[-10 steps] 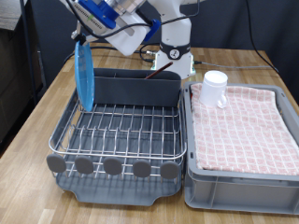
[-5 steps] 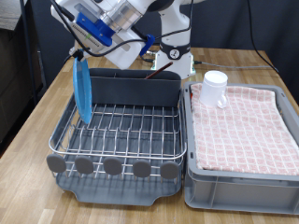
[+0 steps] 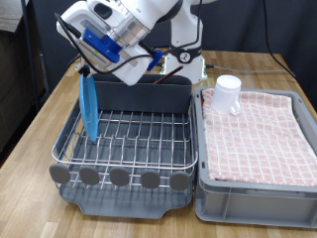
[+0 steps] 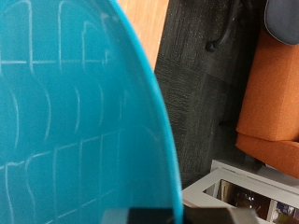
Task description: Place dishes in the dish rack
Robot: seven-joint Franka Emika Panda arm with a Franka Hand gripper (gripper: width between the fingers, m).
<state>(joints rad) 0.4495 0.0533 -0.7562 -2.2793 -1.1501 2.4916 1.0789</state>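
Plate [image 3: 87, 102], bright blue, stands on edge at the exterior view's left side of the dish rack [image 3: 129, 139], its lower rim down among the silver wires. Hand [image 3: 87, 67] sits right at the plate's top edge, arm reaching in from the exterior view's top. The fingers are clamped on the rim, just below the arm's white and blue housing in the exterior view.

Wrist view: blue plate [image 4: 75, 121] fills most of the picture, curved edge sweeping across, faint reflections of a grid on its glossy face. Beyond the edge, dark floor and an orange seat [image 4: 276, 93], blurred.

Rack: wire grid on a dark grey tray, tall grey back compartment [image 3: 144, 91], row of round grey tabs [image 3: 119, 178] along the front. Apart from the plate, the wires carry nothing visible.

White mug [image 3: 228, 94] stands upside down in the far corner of the lighter grey bin [image 3: 258, 193], on the pink-and-white checked cloth [image 3: 258, 134], just beside the rack at the exterior view's right. Handle visible from here.

Both rack and bin rest on the wooden counter [image 3: 40, 124]
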